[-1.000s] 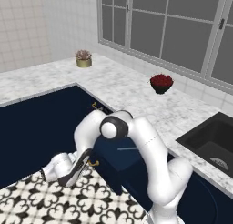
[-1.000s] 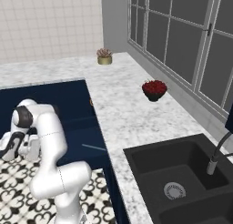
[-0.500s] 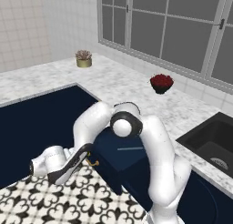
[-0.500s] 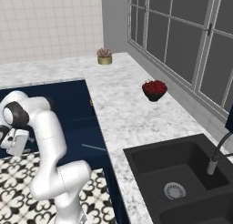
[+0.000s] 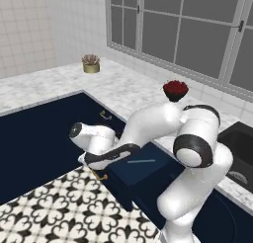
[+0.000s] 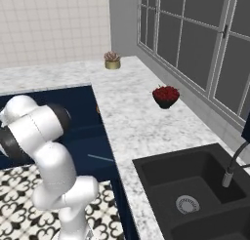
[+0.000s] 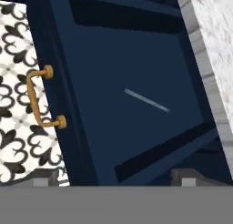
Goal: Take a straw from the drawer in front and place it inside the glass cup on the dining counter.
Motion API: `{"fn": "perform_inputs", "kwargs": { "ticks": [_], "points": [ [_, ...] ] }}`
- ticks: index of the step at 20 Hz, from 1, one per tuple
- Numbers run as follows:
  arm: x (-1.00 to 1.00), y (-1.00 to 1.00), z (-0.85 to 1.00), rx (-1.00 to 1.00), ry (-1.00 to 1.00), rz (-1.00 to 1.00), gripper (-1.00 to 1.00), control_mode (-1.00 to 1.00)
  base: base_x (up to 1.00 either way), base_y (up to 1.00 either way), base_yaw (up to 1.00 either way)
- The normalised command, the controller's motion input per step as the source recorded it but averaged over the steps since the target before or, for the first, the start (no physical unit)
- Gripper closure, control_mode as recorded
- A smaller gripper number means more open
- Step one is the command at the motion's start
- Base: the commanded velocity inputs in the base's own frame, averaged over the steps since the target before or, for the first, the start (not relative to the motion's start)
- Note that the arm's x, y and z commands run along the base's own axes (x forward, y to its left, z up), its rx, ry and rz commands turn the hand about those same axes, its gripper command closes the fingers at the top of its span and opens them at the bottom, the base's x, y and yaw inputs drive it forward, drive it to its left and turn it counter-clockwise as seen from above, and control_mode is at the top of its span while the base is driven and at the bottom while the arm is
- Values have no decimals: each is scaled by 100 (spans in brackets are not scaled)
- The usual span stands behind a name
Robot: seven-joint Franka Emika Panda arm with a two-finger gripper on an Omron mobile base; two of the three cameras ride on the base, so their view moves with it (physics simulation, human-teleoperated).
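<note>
Left base view: the drawer [image 5: 143,170] stood pulled out below the marble counter [image 5: 133,91]; the straw [image 5: 141,161] lay flat on its floor. The arm bent low over the drawer front, above patterned floor tiles [image 5: 59,207].

Right base view: sink [image 6: 195,190], faucet [image 6: 234,161], red-filled bowl [image 6: 165,96] and small potted plant [image 6: 112,60] sat on the counter by the windows.

Hand view: brass handle [image 7: 38,100] on the drawer front. Gripper [image 7: 113,180] jaws stood wide apart, holding nothing, above the straw.

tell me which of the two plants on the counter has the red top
The dark bowl plant by the window has the red top. The other, a small plant in a gold pot at the counter's far corner, is dull pinkish-green.
</note>
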Motion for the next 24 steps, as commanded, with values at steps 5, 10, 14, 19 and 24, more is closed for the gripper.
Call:
{"fn": "perform_inputs", "kwargs": {
  "ticks": [5,10,14,19,24],
  "points": [
    [74,-72,8,30,21,0,-100,-100,0,0,0],
    [67,-19,-28,11,14,0,-100,-100,0,0,0],
    [31,2,-35,2,10,0,-100,-100,0,0,0],
    [25,2,-45,1,9,0,-100,-100,0,0,0],
    [1,15,-45,6,3,1,-100,-100,0,0,0]
  ]
}}
